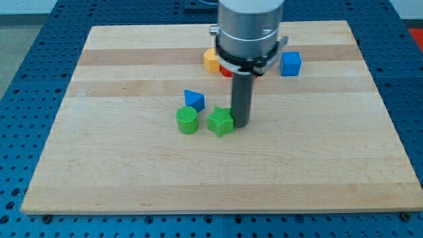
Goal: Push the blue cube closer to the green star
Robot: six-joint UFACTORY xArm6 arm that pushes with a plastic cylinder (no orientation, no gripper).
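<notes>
The blue cube (291, 63) sits near the view's top right on the wooden board (132, 172). The green star (221, 121) lies near the board's middle. My tip (240, 125) rests on the board just to the right of the green star, touching or almost touching it. The blue cube is well up and to the right of my tip.
A green cylinder (188, 120) stands just left of the star. A blue triangular block (194, 100) lies above them. A yellow block (211, 60) and a red block (226, 71) sit at the top, partly hidden behind the arm's body.
</notes>
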